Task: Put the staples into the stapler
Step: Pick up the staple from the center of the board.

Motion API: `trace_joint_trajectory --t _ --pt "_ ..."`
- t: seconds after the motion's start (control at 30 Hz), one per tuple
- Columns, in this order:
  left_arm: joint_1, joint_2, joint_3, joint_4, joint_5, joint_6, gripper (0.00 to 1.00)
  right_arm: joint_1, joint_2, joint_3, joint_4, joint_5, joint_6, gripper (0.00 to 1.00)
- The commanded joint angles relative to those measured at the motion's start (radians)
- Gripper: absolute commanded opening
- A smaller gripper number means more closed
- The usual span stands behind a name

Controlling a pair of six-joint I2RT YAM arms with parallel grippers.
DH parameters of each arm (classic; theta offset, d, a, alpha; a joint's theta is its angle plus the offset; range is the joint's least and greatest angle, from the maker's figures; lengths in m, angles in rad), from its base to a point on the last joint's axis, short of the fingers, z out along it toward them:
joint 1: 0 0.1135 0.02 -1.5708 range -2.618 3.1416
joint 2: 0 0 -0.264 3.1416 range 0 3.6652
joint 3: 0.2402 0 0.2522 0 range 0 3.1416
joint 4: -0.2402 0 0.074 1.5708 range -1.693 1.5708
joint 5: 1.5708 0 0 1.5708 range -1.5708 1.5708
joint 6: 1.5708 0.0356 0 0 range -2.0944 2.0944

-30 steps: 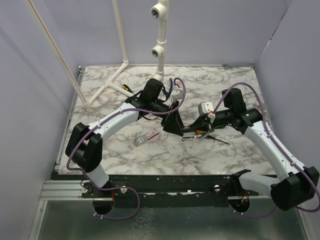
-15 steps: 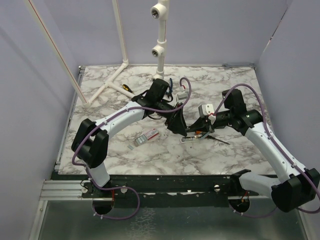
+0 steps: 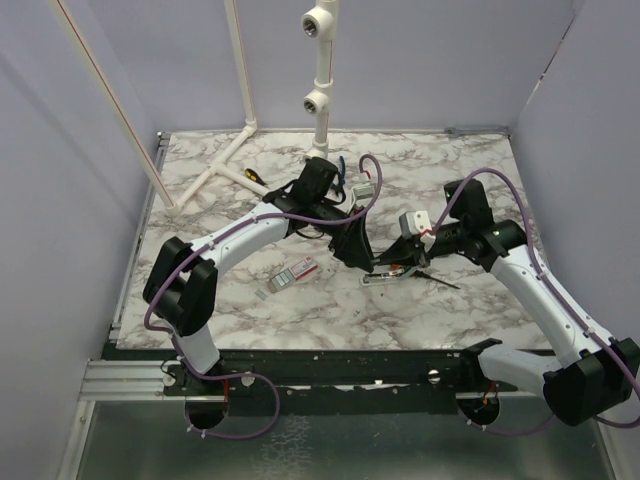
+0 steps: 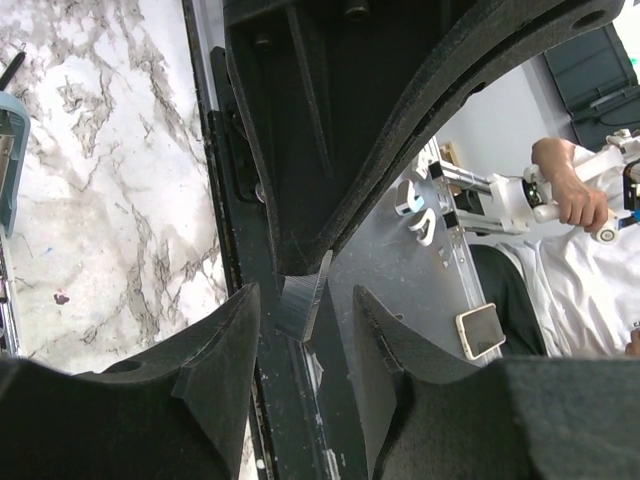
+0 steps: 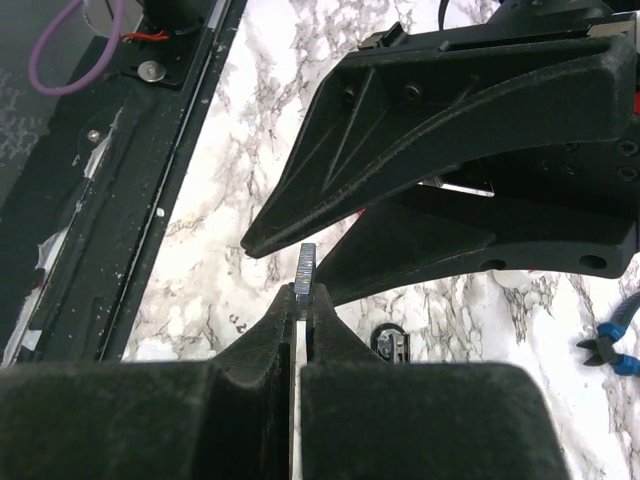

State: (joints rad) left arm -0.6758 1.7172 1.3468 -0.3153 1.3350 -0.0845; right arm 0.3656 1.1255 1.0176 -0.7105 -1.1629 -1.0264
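Observation:
My right gripper (image 5: 305,295) is shut on a thin silvery strip of staples (image 5: 307,268), whose end sticks out past the fingertips. My left gripper (image 4: 305,320) faces it with its jaws a little apart. The strip's end (image 4: 303,303) sits in the gap, and a sliver of space shows on each side. In the top view the two grippers meet mid-table, left (image 3: 362,258) and right (image 3: 386,263). The white and red staple box (image 3: 297,271) lies to their left. A small black piece with metal inside (image 5: 390,343) lies under the grippers; I cannot tell whether it is the stapler.
A pale teal bar (image 3: 385,278) and an orange-handled screwdriver (image 3: 425,275) lie just under the grippers. Blue pliers (image 5: 610,345) and small parts sit behind them. White pipes (image 3: 215,170) stand at the back left. The table's black front rail (image 4: 290,420) is close.
The left arm has swung right to meet the right gripper, and its jaws have narrowed around the strip's end. The right gripper has stayed shut on the strip.

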Motion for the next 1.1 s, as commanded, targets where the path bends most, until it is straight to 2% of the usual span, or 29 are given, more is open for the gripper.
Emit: trace_joint_trajectory --t 0.0,0.7,0.83,1.07 --pt "-0.001 0.007 0.020 0.007 0.052 0.019 0.43 0.006 -0.005 0.001 -0.053 -0.049 -0.027 0.01" --pt "0.013 0.000 -0.012 0.007 0.090 0.021 0.41 0.006 -0.053 -0.018 -0.021 -0.029 -0.033 0.02" --pt "0.013 -0.013 -0.024 0.005 0.093 -0.001 0.50 0.006 -0.065 -0.039 0.006 -0.027 -0.061 0.03" --pt "0.014 -0.033 -0.032 0.015 0.097 -0.017 0.51 0.006 -0.085 -0.067 0.094 -0.036 -0.033 0.04"
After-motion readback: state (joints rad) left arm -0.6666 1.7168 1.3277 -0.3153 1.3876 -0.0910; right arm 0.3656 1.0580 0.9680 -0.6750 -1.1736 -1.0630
